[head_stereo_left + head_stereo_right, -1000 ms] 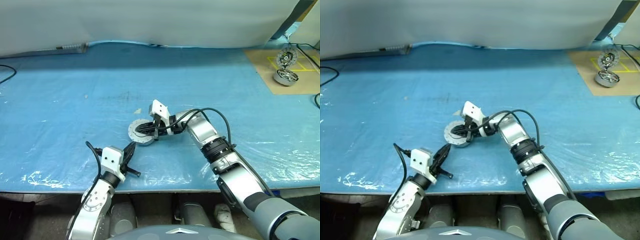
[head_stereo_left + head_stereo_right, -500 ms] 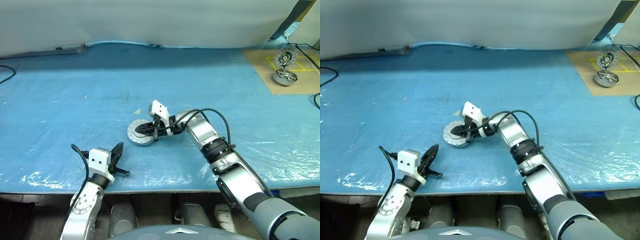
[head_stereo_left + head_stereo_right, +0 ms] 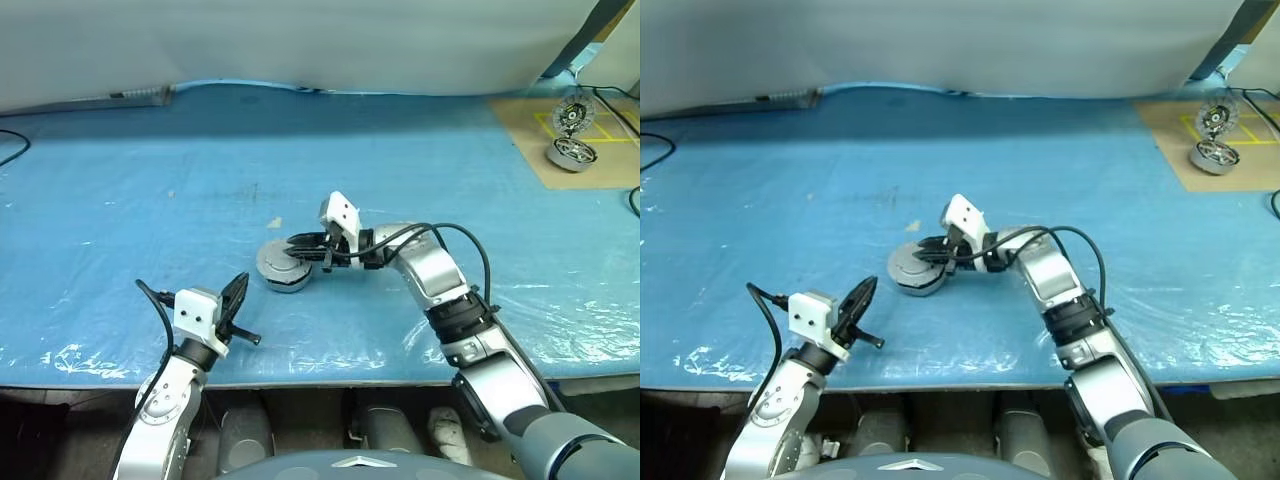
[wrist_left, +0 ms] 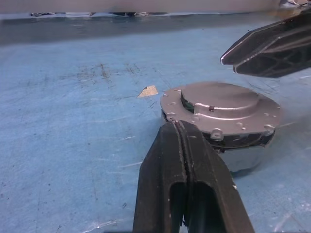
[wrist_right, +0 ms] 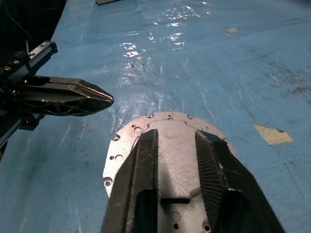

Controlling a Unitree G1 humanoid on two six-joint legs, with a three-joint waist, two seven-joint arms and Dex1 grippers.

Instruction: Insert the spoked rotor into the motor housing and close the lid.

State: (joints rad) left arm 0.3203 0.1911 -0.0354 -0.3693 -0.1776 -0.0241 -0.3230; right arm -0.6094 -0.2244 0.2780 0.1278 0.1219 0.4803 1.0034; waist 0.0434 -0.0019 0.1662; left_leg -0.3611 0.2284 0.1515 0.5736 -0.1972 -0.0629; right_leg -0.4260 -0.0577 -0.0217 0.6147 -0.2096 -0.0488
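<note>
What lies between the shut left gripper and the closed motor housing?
Bare blue table cover; the left eye view shows nothing between left gripper and lid-topped motor housing.

From the head we look forward and down with two eyes side by side, sharing nearly the whole blue bench [image 3: 120, 200] from a moderate distance. Our left wrist camera sits low and close, facing level at the lid [image 4: 223, 109] on the motor housing [image 4: 243, 145]. Our right wrist camera looks down on that lid from just above
</note>
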